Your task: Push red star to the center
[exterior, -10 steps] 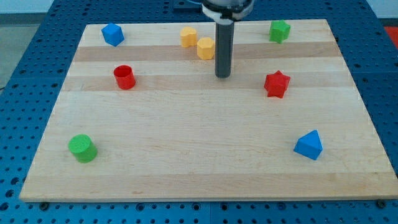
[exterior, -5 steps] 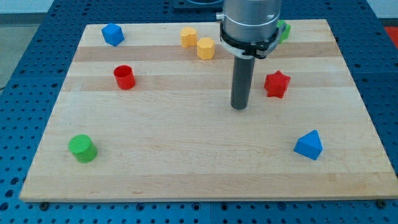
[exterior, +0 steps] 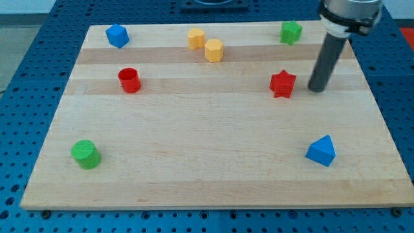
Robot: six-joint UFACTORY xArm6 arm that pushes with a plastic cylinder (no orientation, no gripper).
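The red star [exterior: 283, 84] lies on the wooden board [exterior: 207, 162], right of the middle and in the upper half. My tip [exterior: 317, 89] rests on the board just to the right of the star, with a small gap between them. The dark rod rises from the tip toward the view's top right.
A red cylinder [exterior: 129, 80] sits at the left. Two yellow blocks [exterior: 196, 37] [exterior: 214, 50] lie near the top middle. A blue block [exterior: 117, 35] is at top left, a green block [exterior: 291, 32] at top right, a green cylinder [exterior: 85, 154] at bottom left, a blue block [exterior: 321, 151] at bottom right.
My tip has moved from left of the red star round to its right side. The star has shifted slightly to the left.
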